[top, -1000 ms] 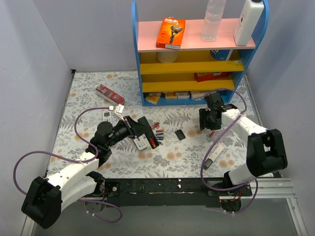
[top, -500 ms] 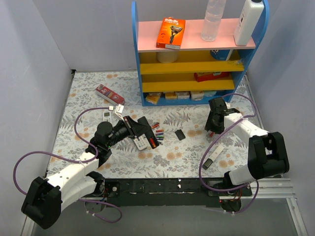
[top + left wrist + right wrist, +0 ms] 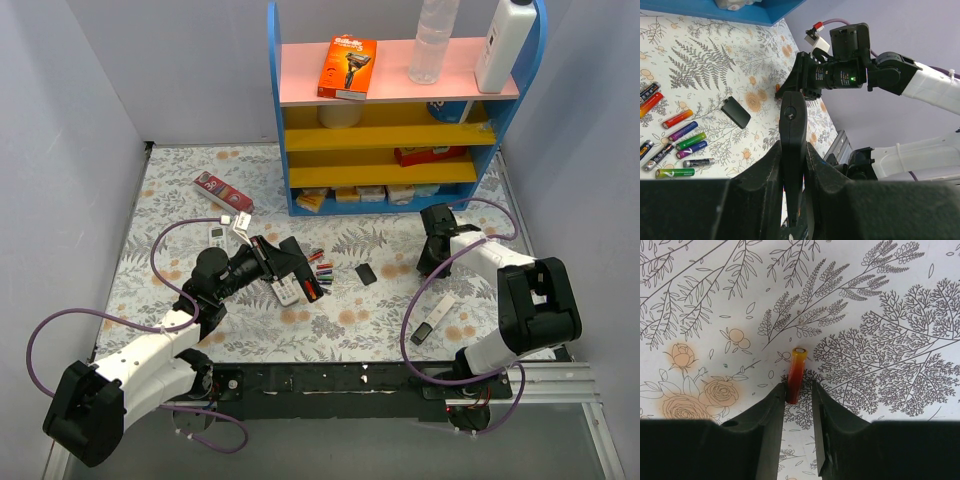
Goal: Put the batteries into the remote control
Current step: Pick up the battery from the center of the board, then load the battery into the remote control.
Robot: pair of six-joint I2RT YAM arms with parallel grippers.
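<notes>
My left gripper [image 3: 793, 147] is shut on the remote control [image 3: 793, 120], a thin dark body seen edge-on between its fingers, held above the mat left of centre [image 3: 288, 290]. Several batteries [image 3: 675, 145] in red, green, blue and black lie loose on the mat just right of it [image 3: 320, 265]. A black battery cover [image 3: 737, 112] lies beyond them. My right gripper [image 3: 798, 390] is down at the mat, open, its jaws straddling the near end of a red-orange battery [image 3: 796, 372]. The left finger touches the battery; a gap shows on the right.
A blue shelf unit [image 3: 400, 100] with boxes and bottles stands at the back. A white remote [image 3: 432, 320] lies near the right arm's base. A red box [image 3: 222, 190] and a small white item [image 3: 217, 232] lie at the left.
The right gripper has dropped to the mat and its jaws have narrowed around the red-orange battery. The left gripper and the remote control have not moved.
</notes>
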